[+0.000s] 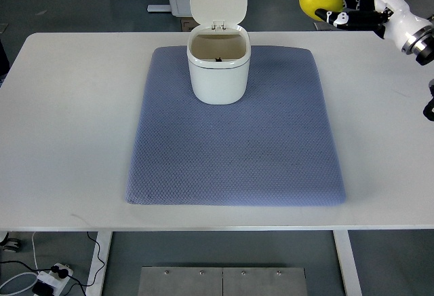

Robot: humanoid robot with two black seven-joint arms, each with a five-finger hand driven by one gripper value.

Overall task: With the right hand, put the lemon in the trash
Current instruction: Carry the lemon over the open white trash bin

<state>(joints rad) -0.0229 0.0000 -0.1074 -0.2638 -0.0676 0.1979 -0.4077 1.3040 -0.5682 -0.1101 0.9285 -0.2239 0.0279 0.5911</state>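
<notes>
The right hand (346, 1) comes in from the right edge of the picture and is held up in the air beyond the far right corner of the table (68, 106). Its black and white fingers (339, 17) are curled around the lemon (320, 0) and grip it. The lemon is yellow and is not touching the table; it is well apart from the trash bin (218, 72), to the right of it. The trash bin is white and stands upright on the blue mat (237, 153), near the middle of the far edge of the mat. Its lid (218, 3) is open and stands up at the back. The mat lies in the middle of the white table.
</notes>
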